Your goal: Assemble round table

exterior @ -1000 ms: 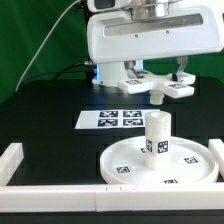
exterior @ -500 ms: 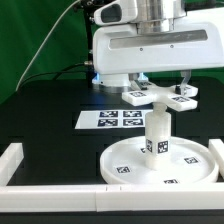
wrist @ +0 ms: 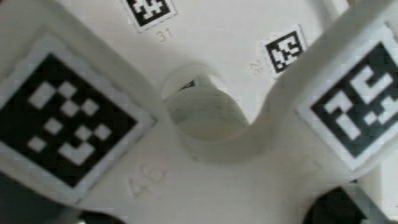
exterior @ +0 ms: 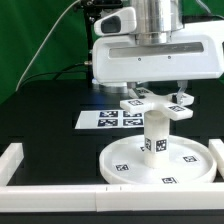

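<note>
Flat-armed piece (exterior: 157, 106) directly above cylinder (exterior: 156, 136), standing on disc (exterior: 160, 165).
Wrist view shows cylinder between two of the piece's arms; end effector (exterior: 156, 94) pinches this tagged white piece.

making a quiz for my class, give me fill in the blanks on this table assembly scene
1. The short cylinder stands upright on the round ____.
2. The pincer holds the flat-armed piece directly ____ the cylinder.
3. The marker board carries ____ tags.

Missing words: disc; above; four
</note>
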Available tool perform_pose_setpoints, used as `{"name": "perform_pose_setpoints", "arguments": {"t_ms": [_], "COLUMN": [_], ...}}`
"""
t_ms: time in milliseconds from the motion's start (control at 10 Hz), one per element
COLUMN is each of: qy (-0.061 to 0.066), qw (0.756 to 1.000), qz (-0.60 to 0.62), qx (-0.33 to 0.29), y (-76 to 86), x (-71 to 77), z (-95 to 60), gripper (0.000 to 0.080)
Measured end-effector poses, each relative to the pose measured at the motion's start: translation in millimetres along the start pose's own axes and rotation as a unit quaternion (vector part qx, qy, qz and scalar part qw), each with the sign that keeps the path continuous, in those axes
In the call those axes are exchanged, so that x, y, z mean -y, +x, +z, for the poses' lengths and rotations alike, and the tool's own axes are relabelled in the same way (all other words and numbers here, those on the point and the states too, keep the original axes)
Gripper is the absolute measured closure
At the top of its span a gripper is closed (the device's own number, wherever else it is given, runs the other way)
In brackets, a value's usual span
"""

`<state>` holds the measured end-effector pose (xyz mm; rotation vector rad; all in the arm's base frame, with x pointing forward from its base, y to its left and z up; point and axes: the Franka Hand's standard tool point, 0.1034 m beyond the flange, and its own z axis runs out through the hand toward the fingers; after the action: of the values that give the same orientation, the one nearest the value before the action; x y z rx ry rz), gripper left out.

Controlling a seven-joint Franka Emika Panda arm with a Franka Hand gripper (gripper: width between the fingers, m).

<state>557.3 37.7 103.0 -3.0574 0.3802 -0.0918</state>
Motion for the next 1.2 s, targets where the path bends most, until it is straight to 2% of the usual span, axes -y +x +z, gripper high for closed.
{"name": "perform_pose_setpoints", "arguments": {"t_ms": [600, 700, 800, 1000, 1200], "qy": [-0.001, 0.000, 0.008, 0.012, 0.031], "qw": [1.000, 1.000, 0.997, 0.977, 0.941], "qz": [0.012, 0.021, 0.077, 0.208, 0.336], "qx": [-0.007, -0.008, -0.018, -0.034, -0.032], "y": [3.2, 3.6, 6.3, 8.1, 9.2], "x": [-0.4, -2.2, -9.1, -10.0, -10.9], "z": [-0.6, 0.0, 1.2, 2.4, 2.9], "gripper": [0.0350, 0.0350, 0.0350, 0.0350, 0.0350]}}
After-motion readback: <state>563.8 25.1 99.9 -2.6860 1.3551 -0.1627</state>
